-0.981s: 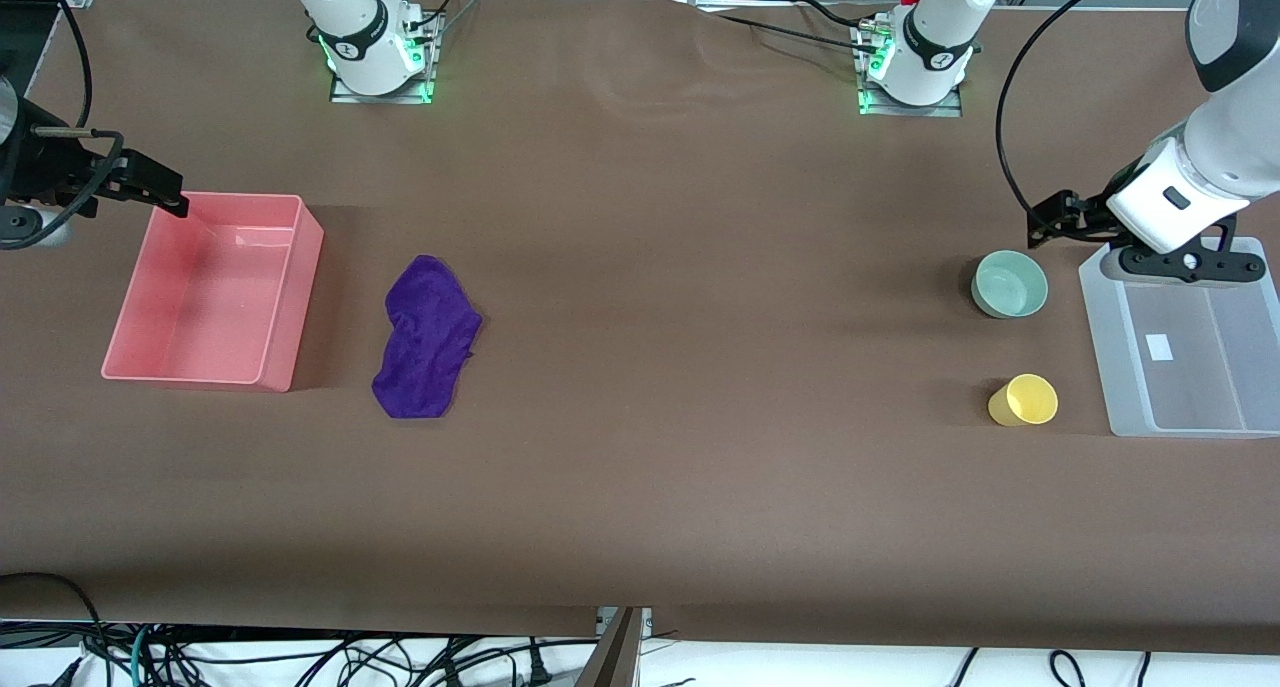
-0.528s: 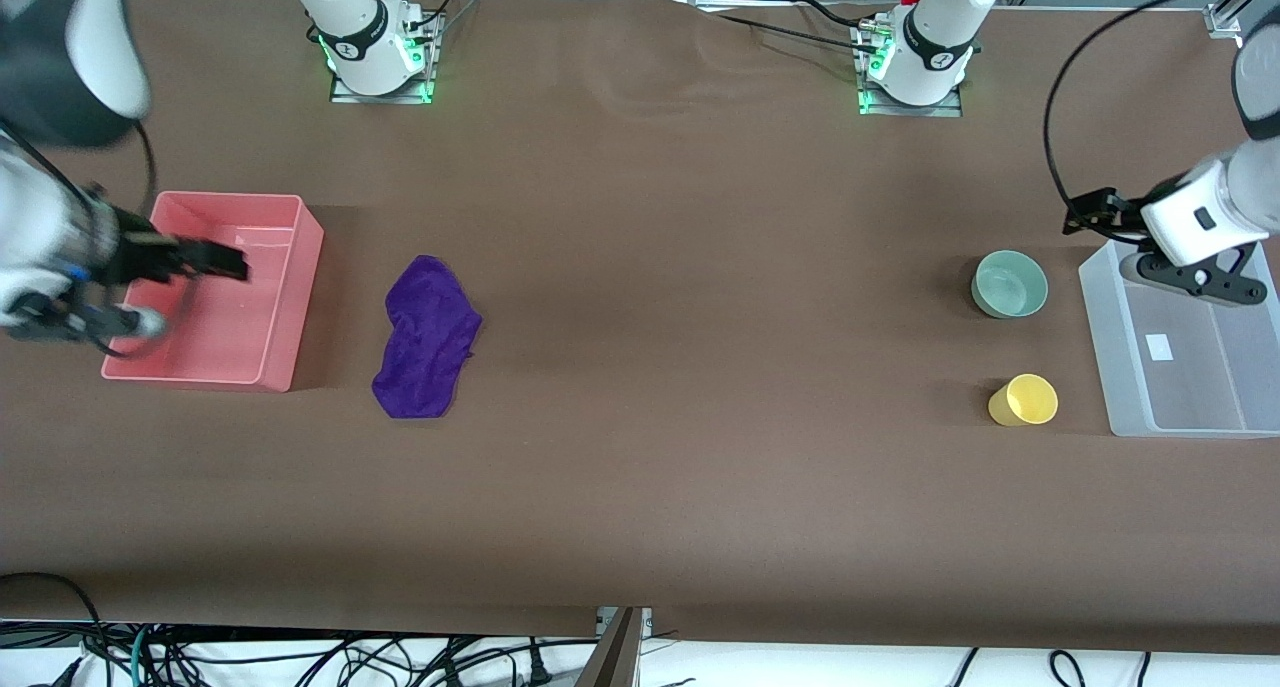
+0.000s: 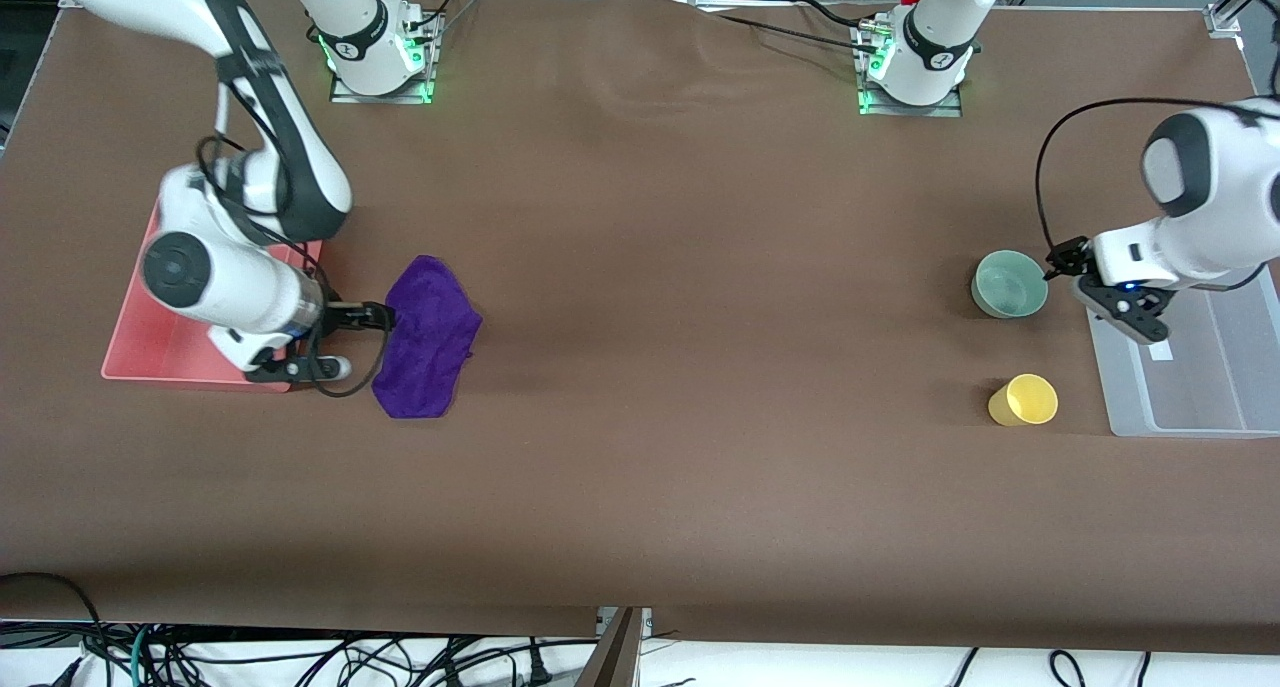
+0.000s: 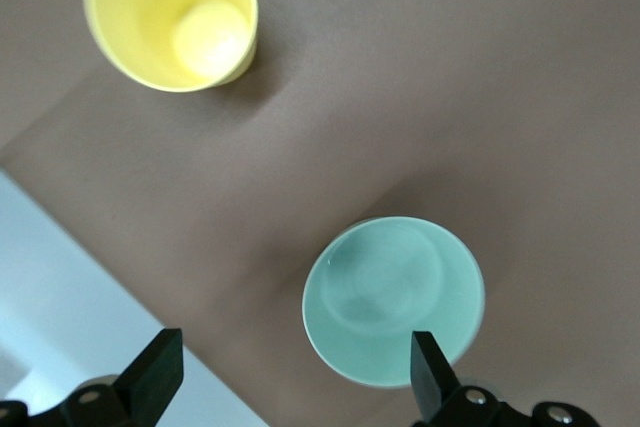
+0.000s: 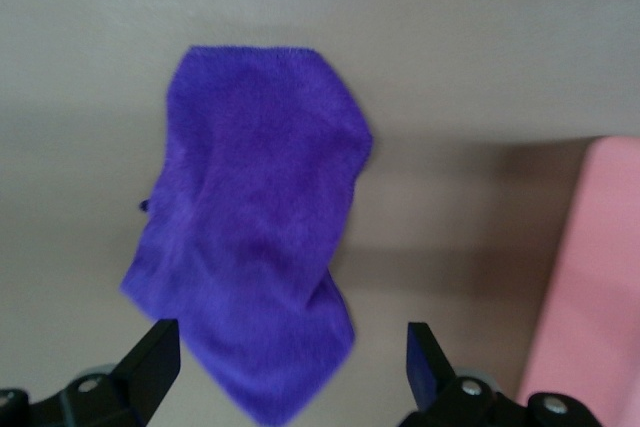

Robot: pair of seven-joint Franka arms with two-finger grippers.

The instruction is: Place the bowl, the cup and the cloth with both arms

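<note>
The purple cloth lies crumpled on the table beside the pink bin. My right gripper is open above the cloth's edge that faces the bin; in the right wrist view the cloth lies partly between the open fingers of the gripper. The mint-green bowl and the yellow cup stand upright and empty near the clear bin, the cup nearer the front camera. My left gripper is open, between the bowl and the clear bin. In the left wrist view one finger overlaps the bowl; the cup stands apart.
A pink bin sits at the right arm's end of the table, partly hidden by the right arm; it also shows in the right wrist view. A clear plastic bin sits at the left arm's end, also in the left wrist view.
My right gripper has moved from over the pink bin to the cloth's edge. My left gripper has moved from over the clear bin toward the bowl. Cloth, bowl and cup have not moved.
</note>
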